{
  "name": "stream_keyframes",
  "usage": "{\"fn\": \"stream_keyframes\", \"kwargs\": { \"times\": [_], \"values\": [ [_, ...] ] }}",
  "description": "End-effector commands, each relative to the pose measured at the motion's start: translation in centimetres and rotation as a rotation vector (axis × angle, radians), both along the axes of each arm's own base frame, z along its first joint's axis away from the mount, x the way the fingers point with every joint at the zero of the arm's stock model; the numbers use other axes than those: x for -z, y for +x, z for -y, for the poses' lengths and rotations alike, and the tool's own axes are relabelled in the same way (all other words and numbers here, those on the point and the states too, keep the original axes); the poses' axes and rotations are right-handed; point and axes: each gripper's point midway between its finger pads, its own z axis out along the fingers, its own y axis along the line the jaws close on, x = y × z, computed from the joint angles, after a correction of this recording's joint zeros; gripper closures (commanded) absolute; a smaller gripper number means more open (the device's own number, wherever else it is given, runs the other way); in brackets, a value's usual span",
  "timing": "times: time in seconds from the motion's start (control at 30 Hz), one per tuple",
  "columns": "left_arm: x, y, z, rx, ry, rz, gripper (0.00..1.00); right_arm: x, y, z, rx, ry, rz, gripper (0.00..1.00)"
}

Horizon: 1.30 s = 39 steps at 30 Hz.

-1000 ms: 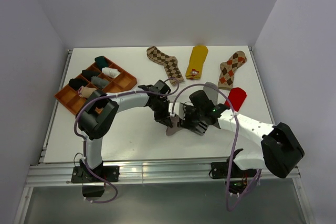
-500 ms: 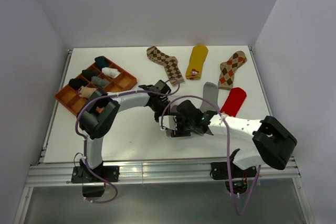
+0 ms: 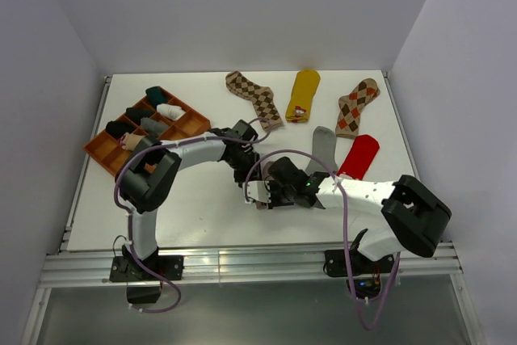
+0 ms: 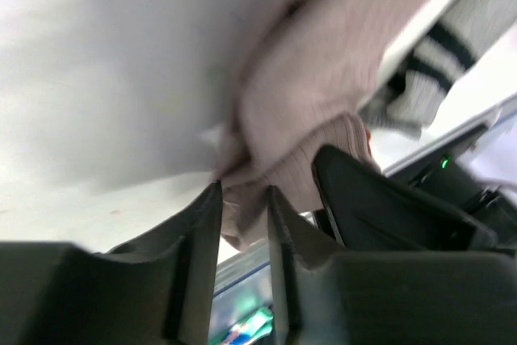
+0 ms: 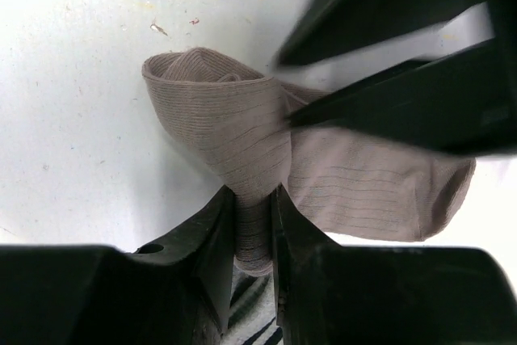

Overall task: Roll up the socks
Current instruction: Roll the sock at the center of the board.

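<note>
A taupe sock [image 5: 234, 119], partly folded, lies on the white table mid-front. My right gripper [image 5: 254, 191] is shut on a bunched fold of it. My left gripper [image 4: 244, 191] stands with its jaws a little apart, and the sock's [image 4: 315, 94] fabric hangs at its fingertips. From above, the left gripper [image 3: 252, 174] and the right gripper [image 3: 265, 193] meet over the sock and hide most of it. A grey sock with black stripes [image 3: 321, 147] lies just right of them, with a red sock [image 3: 361, 155] beside it.
Two brown argyle socks [image 3: 254, 94] [image 3: 357, 107] and a mustard sock [image 3: 304, 94] lie flat along the table's back. An orange compartment tray [image 3: 97, 151] holding several rolled socks sits at the left. Grey walls enclose the table on three sides.
The right arm moved left onto the taupe sock and its jaws closed on a fold. The left gripper's jaws, shut before, have parted slightly.
</note>
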Motion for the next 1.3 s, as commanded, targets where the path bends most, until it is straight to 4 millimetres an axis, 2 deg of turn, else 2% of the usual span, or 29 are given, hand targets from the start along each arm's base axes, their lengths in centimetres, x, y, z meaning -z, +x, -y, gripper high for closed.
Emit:
{"fn": "stream_keyframes", "kwargs": {
  "times": [0.0, 0.13, 0.17, 0.27, 0.47, 0.7, 0.9, 0.93, 1.0, 1.03, 1.13, 1.27],
  "values": [
    [-2.7, 4.0, -1.2, -0.082, -0.010, 0.145, 0.63, 0.8, -0.4, 0.5, 0.015, -0.019, -0.017, 0.80],
    [-3.2, 7.0, -2.2, -0.099, 0.002, 0.226, 0.56, 0.7, -0.3, 0.3, 0.015, -0.017, -0.016, 0.81],
    [-3.5, 7.8, -1.9, -0.069, -0.017, 0.269, 0.52, 0.8, -0.3, 0.3, 0.014, -0.023, -0.019, 0.81],
    [-3.2, 8.4, -0.9, 0.013, -0.057, 0.305, 0.48, 1.0, -0.2, 0.3, 0.016, -0.030, -0.028, 0.81],
    [-2.0, 8.3, 0.9, 0.122, -0.153, 0.303, 0.44, 1.3, -0.3, 0.4, 0.020, -0.041, -0.037, 0.81],
    [0.7, 7.8, 0.9, 0.170, -0.135, 0.248, 0.45, 1.1, -0.2, 0.3, 0.026, -0.035, -0.038, 0.81],
    [2.6, 6.0, 1.4, 0.204, -0.154, 0.177, 0.55, 1.1, 0.0, 0.2, 0.027, -0.035, -0.037, 0.81],
    [2.9, 5.8, 1.4, 0.204, -0.151, 0.171, 0.65, 1.0, 0.1, 0.2, 0.030, -0.034, -0.036, 0.81],
    [3.7, 5.8, 1.1, 0.194, -0.135, 0.158, 0.76, 0.7, 0.3, 0.0, 0.031, -0.024, -0.041, 0.81],
    [3.7, 6.0, 1.2, 0.186, -0.133, 0.158, 0.89, 0.3, 0.5, -0.1, 0.035, -0.017, -0.040, 0.81],
    [3.7, 7.2, 0.5, 0.147, -0.102, 0.184, 1.00, -0.1, 0.5, -0.1, 0.039, -0.006, -0.056, 0.81],
    [2.8, 9.7, -1.5, 0.038, -0.068, 0.219, 1.00, -1.2, 0.2, -0.4, 0.034, 0.015, -0.115, 0.81]
  ]
}}
